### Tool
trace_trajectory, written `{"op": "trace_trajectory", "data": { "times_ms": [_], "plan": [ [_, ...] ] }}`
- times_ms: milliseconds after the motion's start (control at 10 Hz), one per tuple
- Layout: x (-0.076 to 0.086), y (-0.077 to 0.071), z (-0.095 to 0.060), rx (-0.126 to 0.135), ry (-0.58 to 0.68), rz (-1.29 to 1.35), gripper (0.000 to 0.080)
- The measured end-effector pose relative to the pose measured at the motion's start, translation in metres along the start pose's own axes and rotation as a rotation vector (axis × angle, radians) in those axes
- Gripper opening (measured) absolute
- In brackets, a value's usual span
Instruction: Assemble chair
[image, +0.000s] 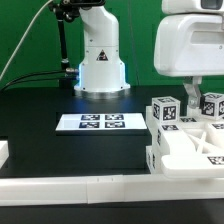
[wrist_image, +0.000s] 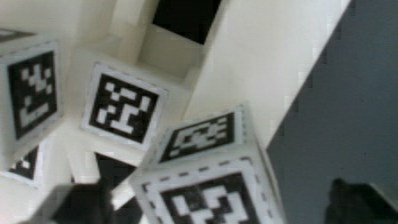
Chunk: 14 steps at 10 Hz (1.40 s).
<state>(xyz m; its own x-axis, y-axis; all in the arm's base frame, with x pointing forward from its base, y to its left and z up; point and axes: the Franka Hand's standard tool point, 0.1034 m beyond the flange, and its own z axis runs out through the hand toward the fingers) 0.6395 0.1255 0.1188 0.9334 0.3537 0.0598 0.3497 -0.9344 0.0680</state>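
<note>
Two fingers of the gripper (image: 193, 98) are hanging wide open, holding nothing, over the chair (image: 185, 135) parts sitting against the rim wall (image: 60, 184) at the exterior view's right, so you're centring before closing.

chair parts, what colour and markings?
Matte white chair parts carrying black-and-white square tags; clearest in the wrist view.

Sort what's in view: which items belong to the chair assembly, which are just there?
Job:
- chair parts, white tagged blocks clustered at the exterior view's right
- gripper, jaws apart, right over those parts

Not part of it:
- marker board, flat on the table
- low white rim wall
</note>
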Motion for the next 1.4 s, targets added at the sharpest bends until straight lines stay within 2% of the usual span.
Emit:
{"op": "trace_trajectory", "data": {
  "times_ms": [100,200,300,500,900,1100,1200,1300,1400],
  "plan": [
    [0.000,0.000,0.000,0.000,0.000,0.028,0.0422],
    [0.000,0.000,0.000,0.000,0.000,0.039,0.0422],
    [0.000,0.000,0.000,0.002,0.000,0.135,0.0284],
    [0.000,0.000,0.000,0.003,0.000,0.277,0.0284],
    [-0.003,0.003,0.002,0.004,-0.006,0.777,0.0284],
    [-0.005,0.008,0.003,0.040,-0.019,1.045,0.0284],
    [-0.005,0.010,0.003,0.058,-0.025,1.099,0.0284],
    [-0.005,0.009,0.003,0.058,-0.024,1.078,0.0294],
    [-0.005,0.009,0.003,0.058,-0.024,1.063,0.0464]
  ]
}}
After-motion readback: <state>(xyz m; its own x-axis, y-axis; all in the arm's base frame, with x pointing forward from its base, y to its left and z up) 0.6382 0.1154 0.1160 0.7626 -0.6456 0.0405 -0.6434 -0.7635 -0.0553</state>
